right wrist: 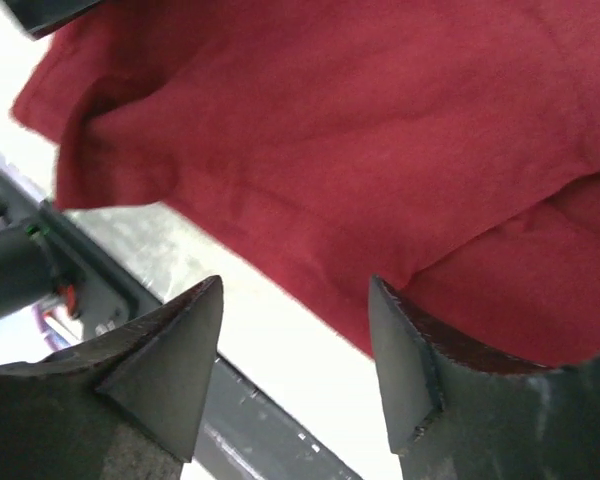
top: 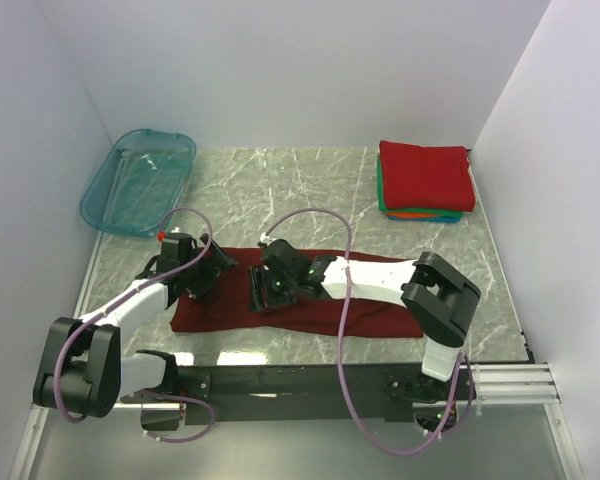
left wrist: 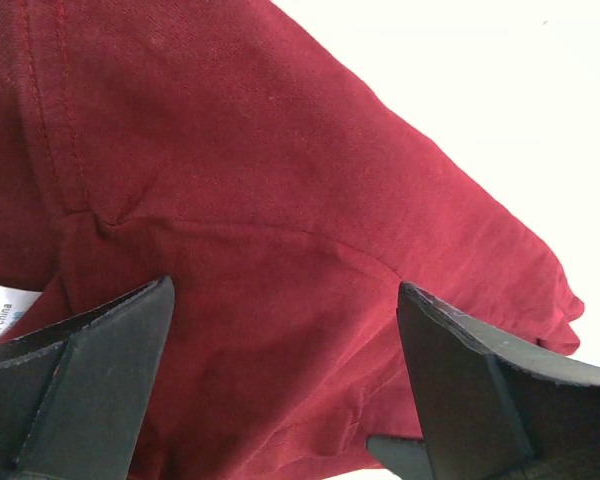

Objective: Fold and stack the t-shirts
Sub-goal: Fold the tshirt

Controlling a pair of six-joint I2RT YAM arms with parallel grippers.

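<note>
A dark maroon t-shirt (top: 370, 312) lies as a long folded strip across the near part of the table. It fills the left wrist view (left wrist: 280, 200), with its white neck label (left wrist: 0, 312) at the left edge, and shows in the right wrist view (right wrist: 380, 130). My left gripper (top: 212, 272) is open over the shirt's left end, jaws wide, nothing between them. My right gripper (top: 268, 285) is open over the shirt's middle, at its near edge. A stack of folded t-shirts (top: 425, 178), bright red on top with green, orange and blue below, sits at the back right.
A translucent teal plastic tub (top: 140, 180) stands at the back left. White walls close in the table on three sides. The black base rail (top: 310, 385) runs along the near edge, and cables loop over the arms.
</note>
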